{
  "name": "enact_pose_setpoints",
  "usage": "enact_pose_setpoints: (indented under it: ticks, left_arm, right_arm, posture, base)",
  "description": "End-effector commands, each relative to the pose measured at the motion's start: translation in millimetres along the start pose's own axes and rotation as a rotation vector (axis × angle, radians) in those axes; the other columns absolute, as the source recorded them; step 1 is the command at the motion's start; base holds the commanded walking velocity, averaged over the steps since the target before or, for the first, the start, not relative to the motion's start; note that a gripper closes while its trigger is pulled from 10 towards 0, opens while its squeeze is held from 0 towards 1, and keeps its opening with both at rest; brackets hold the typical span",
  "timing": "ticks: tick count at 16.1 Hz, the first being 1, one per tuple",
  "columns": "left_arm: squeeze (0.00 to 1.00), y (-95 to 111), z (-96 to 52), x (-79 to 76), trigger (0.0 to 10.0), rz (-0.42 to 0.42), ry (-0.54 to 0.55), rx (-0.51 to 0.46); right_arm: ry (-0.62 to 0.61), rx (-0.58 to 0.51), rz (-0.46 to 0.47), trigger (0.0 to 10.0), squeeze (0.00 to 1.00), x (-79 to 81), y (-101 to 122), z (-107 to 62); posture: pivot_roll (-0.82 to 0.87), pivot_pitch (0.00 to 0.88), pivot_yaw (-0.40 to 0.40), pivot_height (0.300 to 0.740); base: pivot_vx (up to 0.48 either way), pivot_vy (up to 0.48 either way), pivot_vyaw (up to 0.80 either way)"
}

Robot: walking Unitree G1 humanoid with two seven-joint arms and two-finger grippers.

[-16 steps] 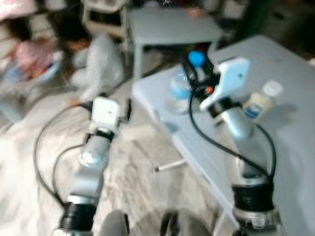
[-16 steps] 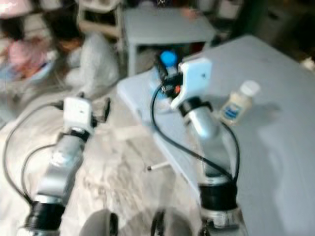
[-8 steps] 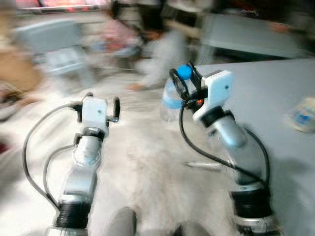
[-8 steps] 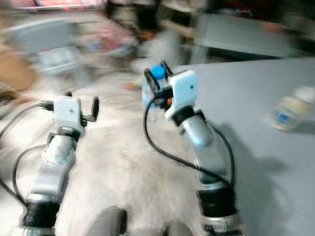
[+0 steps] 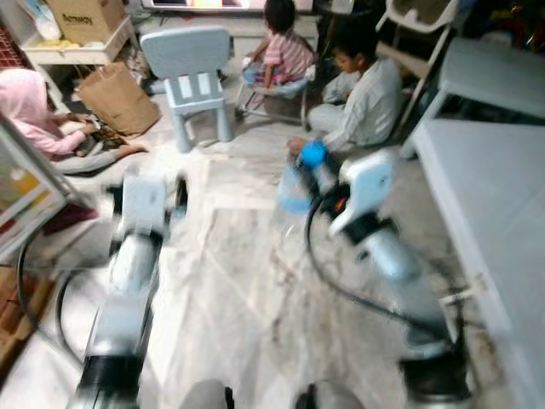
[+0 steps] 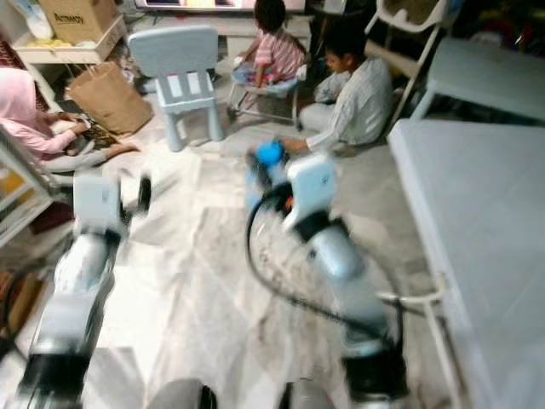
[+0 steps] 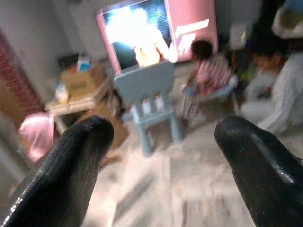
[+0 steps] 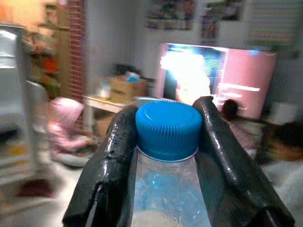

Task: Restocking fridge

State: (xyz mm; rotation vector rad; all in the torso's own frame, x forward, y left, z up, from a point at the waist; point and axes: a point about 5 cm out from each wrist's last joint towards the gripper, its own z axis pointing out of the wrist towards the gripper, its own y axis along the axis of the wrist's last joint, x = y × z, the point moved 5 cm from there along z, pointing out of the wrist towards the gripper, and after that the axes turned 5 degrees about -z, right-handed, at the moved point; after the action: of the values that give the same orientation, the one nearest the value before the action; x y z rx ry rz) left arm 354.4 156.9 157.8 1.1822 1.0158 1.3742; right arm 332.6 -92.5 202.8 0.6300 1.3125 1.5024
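My right gripper (image 5: 313, 166) is shut on a clear water bottle (image 5: 295, 186) with a blue cap (image 5: 312, 154), held up over the marble floor. In the right wrist view the two black fingers (image 8: 116, 146) clamp the bottle's neck just under the cap (image 8: 168, 127). My left gripper (image 5: 152, 183) is raised at the left with nothing in it. The left wrist view has its fingertips (image 7: 83, 146) spread wide apart. An open fridge door edge (image 5: 21, 183) with shelves stands at the far left.
Three people sit ahead: one in pink (image 5: 38, 119) at the left, two (image 5: 362, 89) near a light blue child's chair (image 5: 192, 72). A grey table (image 5: 490, 196) stands on the right. A paper bag (image 5: 115, 98) and a cardboard box (image 5: 85, 13) lie beyond.
The camera has swung left, away from the table toward the room and the fridge. My right gripper still holds the bottle, now over the floor. The small white bottle on the table has left the picture.
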Motion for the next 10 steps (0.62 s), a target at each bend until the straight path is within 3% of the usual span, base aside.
enact_pose_setpoints:
  ticks: [1,3,6,10]
  left_arm:
    - [0.00,-14.5,-6.0,8.8,10.0,0.018,0.026,0.041]
    - [0.00,-12.8,-7.3,16.0,10.0,0.027,0.033,0.046]
    - [0.00,-21.3,-18.9,34.1,10.0,0.067,0.046,0.074]
    - [0.00,-30.6,-36.0,32.3,10.0,0.049,0.055,0.107]
  right_arm:
    - [-0.091,0.047,-0.026,10.0,0.00,-17.0,-14.9,-10.2]
    - [-0.119,0.058,-0.028,10.0,0.00,-22.4,-18.4,-14.4]
    - [-0.121,0.088,-0.013,10.0,0.00,-14.1,-28.3,-23.5]
    - [-0.140,0.112,0.016,10.0,0.00,-15.3,-33.8,-32.7]
  posture:
    - [0.05,0.110,-0.011,0.740]
    - [0.06,0.124,0.000,0.740]
    - [0.07,0.129,-0.001,0.740]
    - [0.06,0.104,-0.039,0.740]
  base:
    - [0.000,0.480,0.00]
    - [0.000,0.480,0.40]
    - [0.000,0.480,0.80]
    - [0.000,0.480,0.80]
